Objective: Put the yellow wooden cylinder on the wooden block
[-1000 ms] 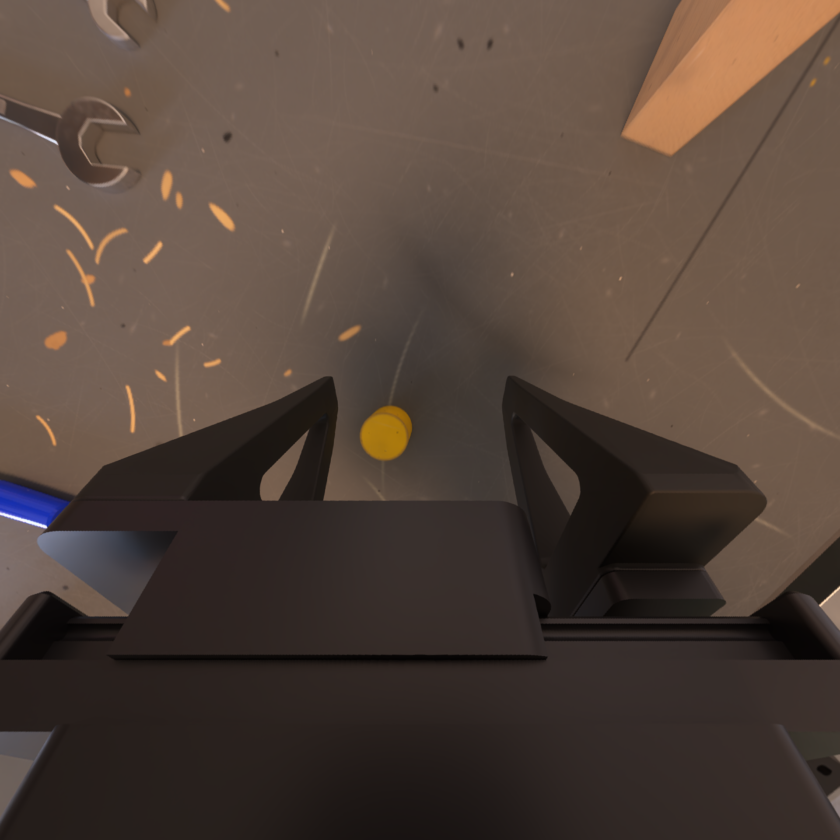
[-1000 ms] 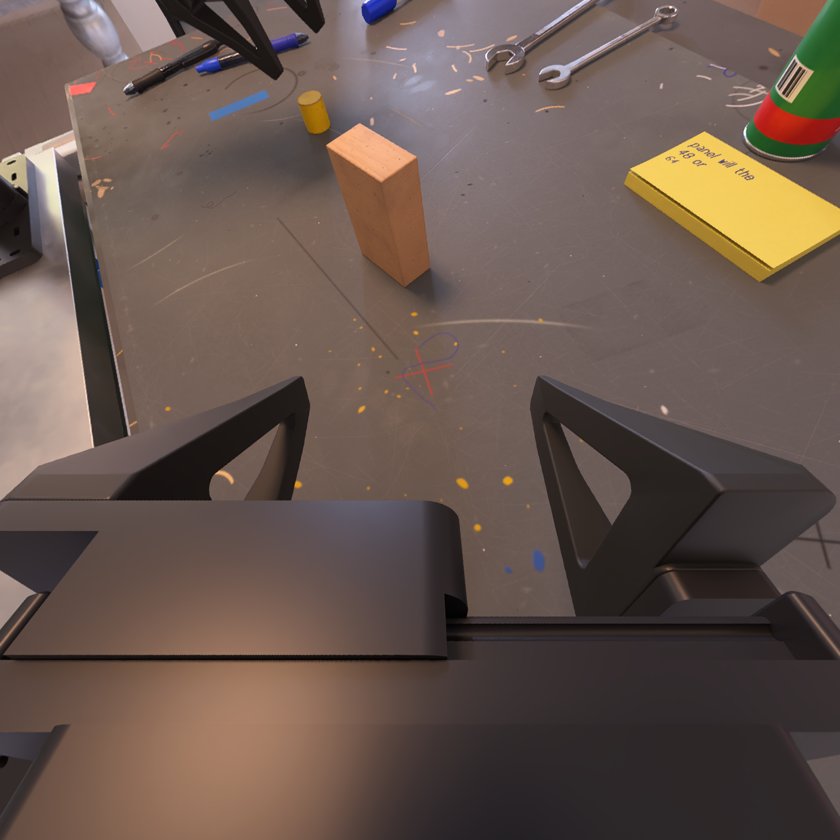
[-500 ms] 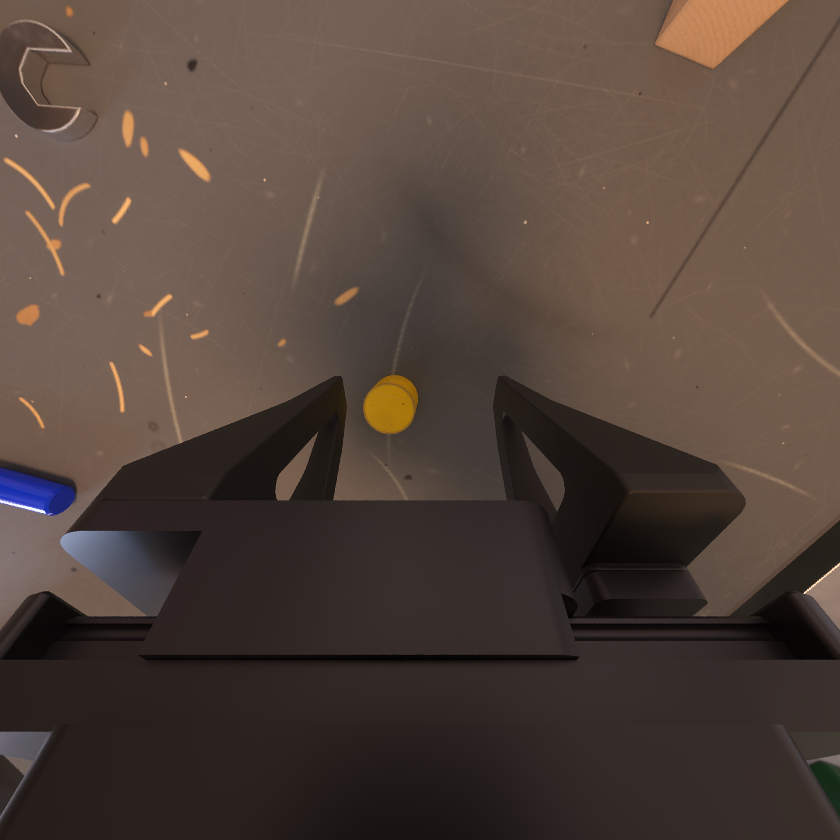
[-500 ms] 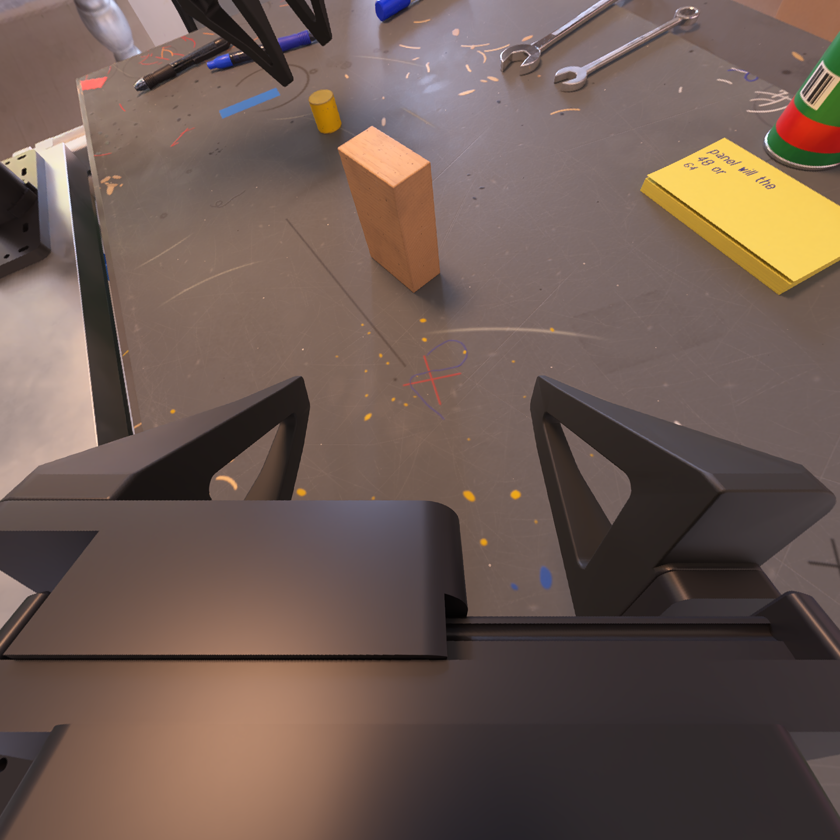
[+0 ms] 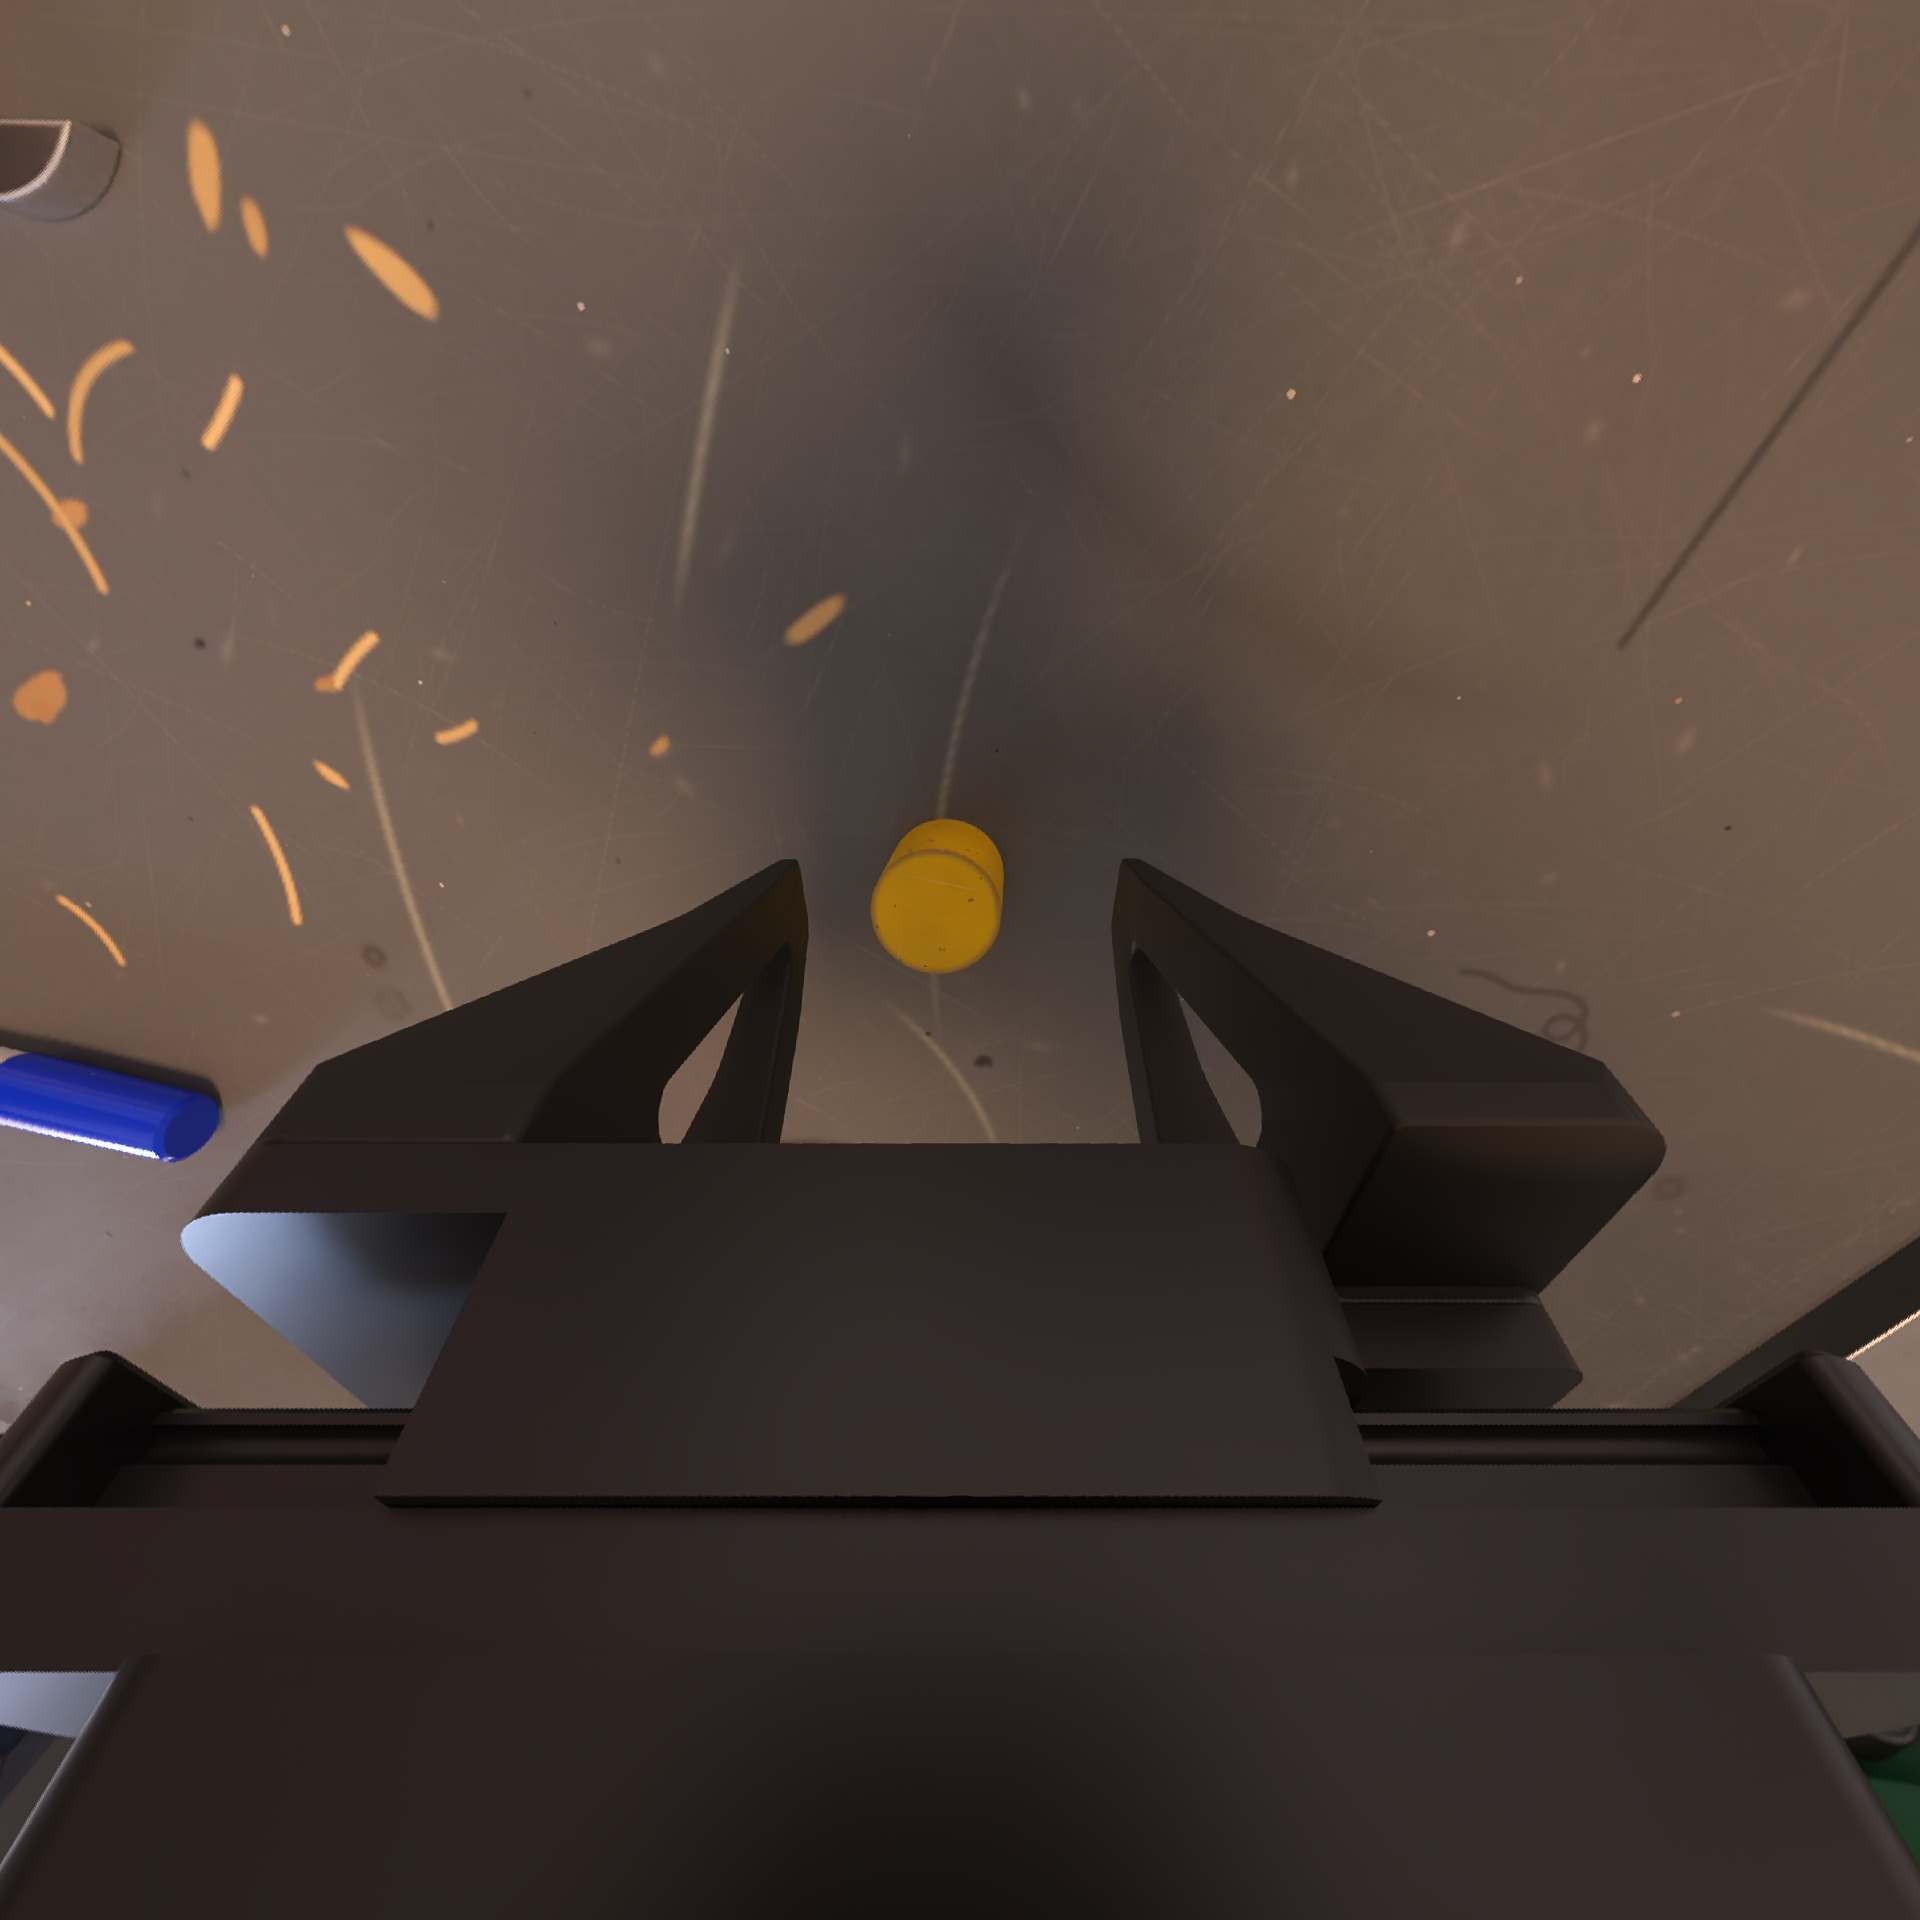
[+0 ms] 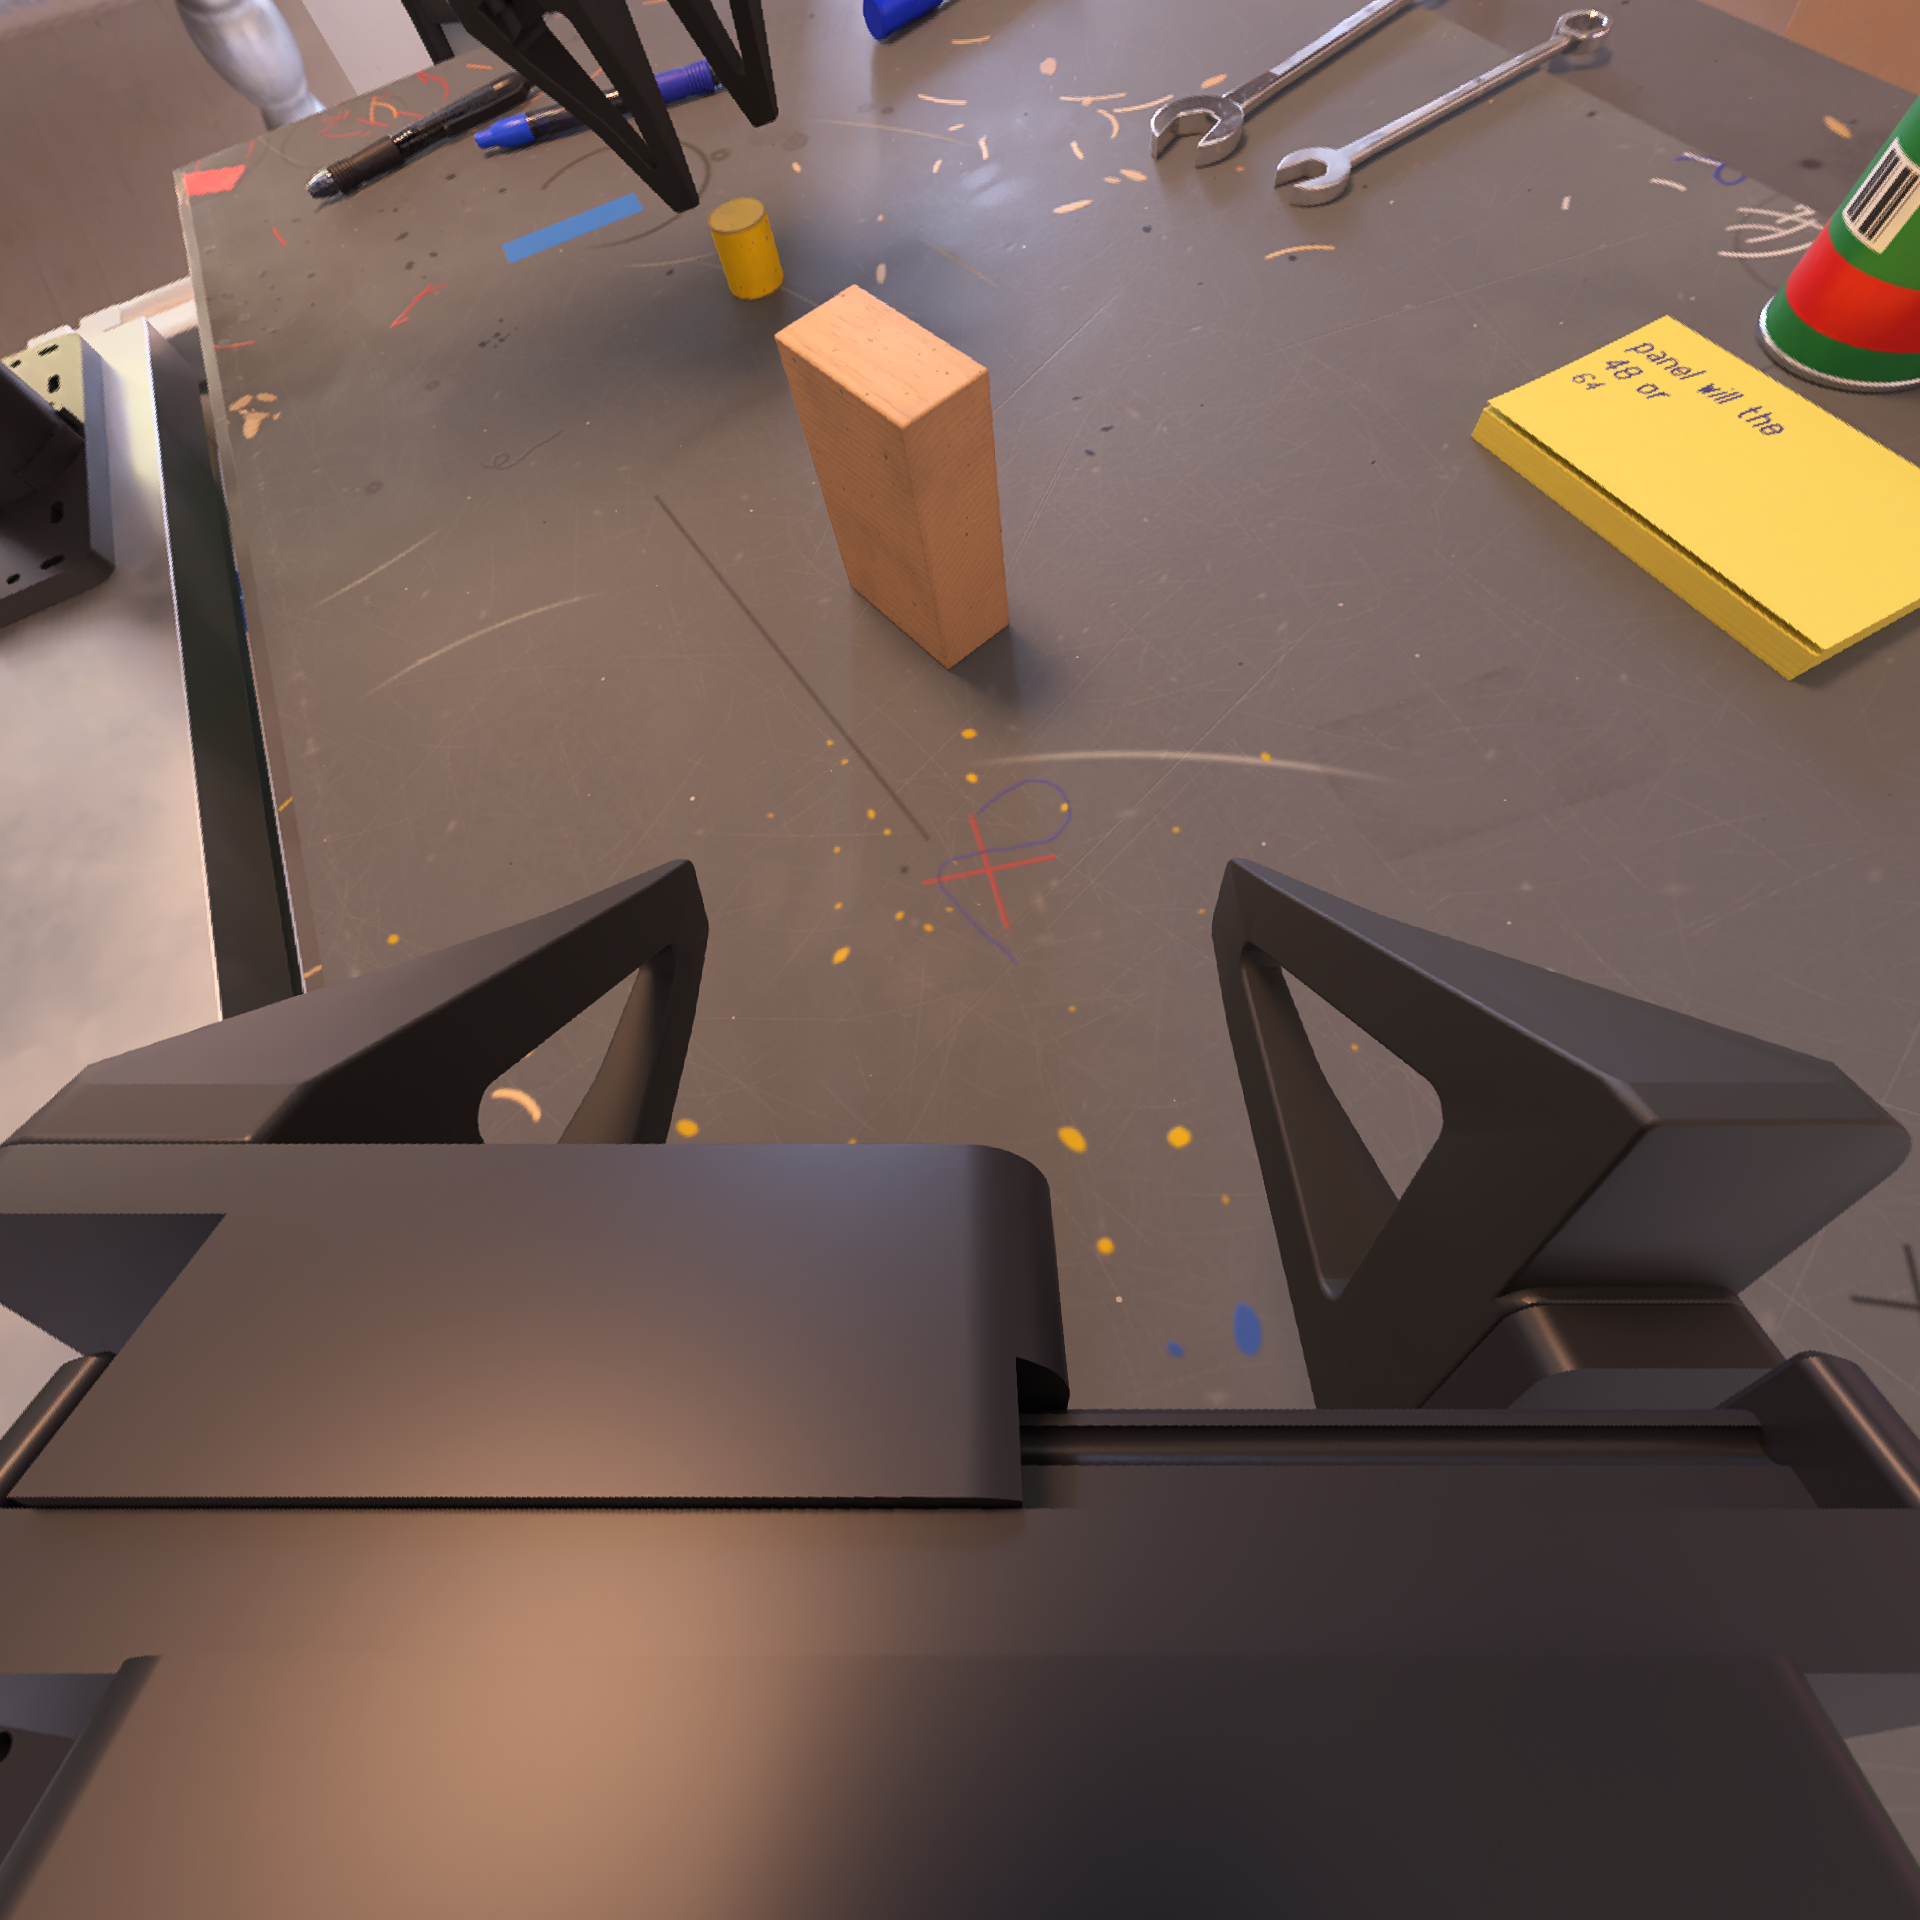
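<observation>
The left gripper [image 5: 958,883] is dark brown-black and smooth. Its two fingers [image 5: 675,1018] are pointed, each with a three-cornered hole cut through it. Behind them sits a flat, wide block on a long rail with fine ridges. One small face near the left finger shines pale blue-white. The right gripper [image 6: 961,883] has the same shape, but looks more grey, with a warm brown glow on its flat body.
</observation>
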Tool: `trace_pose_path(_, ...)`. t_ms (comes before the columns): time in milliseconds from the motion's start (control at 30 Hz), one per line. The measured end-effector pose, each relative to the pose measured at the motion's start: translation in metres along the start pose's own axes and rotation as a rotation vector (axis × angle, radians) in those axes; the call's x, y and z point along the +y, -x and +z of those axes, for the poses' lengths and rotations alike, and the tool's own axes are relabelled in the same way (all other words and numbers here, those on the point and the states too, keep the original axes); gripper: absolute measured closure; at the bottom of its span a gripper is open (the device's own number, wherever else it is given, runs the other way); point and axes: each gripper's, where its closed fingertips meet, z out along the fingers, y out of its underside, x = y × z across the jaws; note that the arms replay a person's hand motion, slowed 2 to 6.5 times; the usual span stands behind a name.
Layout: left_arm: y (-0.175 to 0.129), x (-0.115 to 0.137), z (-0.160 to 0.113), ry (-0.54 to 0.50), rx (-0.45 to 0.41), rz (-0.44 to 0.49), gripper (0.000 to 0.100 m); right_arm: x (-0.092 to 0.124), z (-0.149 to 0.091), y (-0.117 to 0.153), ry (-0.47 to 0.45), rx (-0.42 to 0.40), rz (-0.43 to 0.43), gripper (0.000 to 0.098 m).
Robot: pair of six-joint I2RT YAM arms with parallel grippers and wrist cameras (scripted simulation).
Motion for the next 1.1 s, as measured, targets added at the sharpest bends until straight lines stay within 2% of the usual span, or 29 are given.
trace_pose_path(867,0.007,0.016,0.019,0.231,0.025,0.174,0.058,0.003,-0.008,-0.006,-0.002,0.021,0.009,0.0145)
trace_pose_path(1000,0.008,0.02,0.023,0.257,0.024,0.184,0.062,0.003,-0.01,-0.006,-0.006,0.025,0.008,0.0145)
trace_pose_path(1100,0.007,0.021,0.024,0.261,0.029,0.193,0.07,0.002,-0.011,-0.007,-0.009,0.029,0.007,0.0146)
